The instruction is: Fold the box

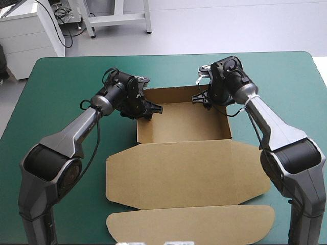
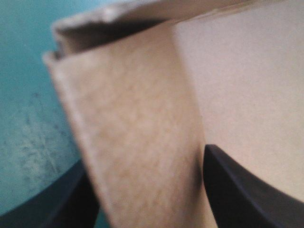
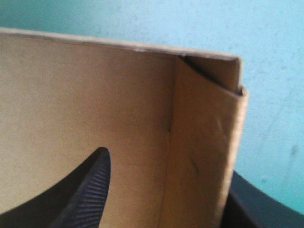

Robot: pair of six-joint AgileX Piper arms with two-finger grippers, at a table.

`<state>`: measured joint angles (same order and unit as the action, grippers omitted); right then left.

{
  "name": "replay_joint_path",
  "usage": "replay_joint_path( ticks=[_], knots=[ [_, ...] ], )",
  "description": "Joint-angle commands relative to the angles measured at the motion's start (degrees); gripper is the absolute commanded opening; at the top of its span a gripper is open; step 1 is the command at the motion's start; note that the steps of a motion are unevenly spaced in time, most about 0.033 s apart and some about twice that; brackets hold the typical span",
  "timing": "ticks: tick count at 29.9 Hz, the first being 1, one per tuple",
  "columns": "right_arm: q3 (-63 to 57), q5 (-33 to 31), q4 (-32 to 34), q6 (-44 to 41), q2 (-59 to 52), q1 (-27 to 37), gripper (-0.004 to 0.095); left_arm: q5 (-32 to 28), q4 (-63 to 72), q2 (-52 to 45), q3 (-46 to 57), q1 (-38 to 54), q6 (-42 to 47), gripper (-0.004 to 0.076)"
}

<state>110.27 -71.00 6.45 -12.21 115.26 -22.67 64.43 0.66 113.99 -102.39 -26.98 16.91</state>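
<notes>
Straddling the left wall of the box (image 1: 184, 122), the left gripper (image 2: 145, 161) has doubled brown board between its open black fingers. The right gripper (image 3: 167, 164) is spread and straddles the opposite wall, one finger inside, one outside. The tray sits between both claws, with the lid (image 1: 189, 173) flat in front of them on the teal-green cover (image 1: 66, 81). Risk: an uneven pull could untuck the walls or drag the tray. Count: one box, two grippers.
</notes>
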Motion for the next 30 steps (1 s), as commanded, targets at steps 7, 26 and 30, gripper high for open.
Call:
replay_joint_path(
  ticks=[7,26,30],
  knots=[
    [1.91,-0.89,0.93,1.74,-4.16,1.03,0.0514,-2.13,1.0,-3.66,-2.07,-0.55,1.06,0.044],
    [1.91,-0.89,1.49,1.74,-15.91,1.49,0.0513,9.62,1.29,-17.85,-9.37,-0.55,-6.57,0.0439],
    [1.91,-0.89,0.43,2.08,-19.37,1.49,0.0514,9.62,3.25,-24.51,-9.37,-0.55,-11.22,0.0373]
  ],
)
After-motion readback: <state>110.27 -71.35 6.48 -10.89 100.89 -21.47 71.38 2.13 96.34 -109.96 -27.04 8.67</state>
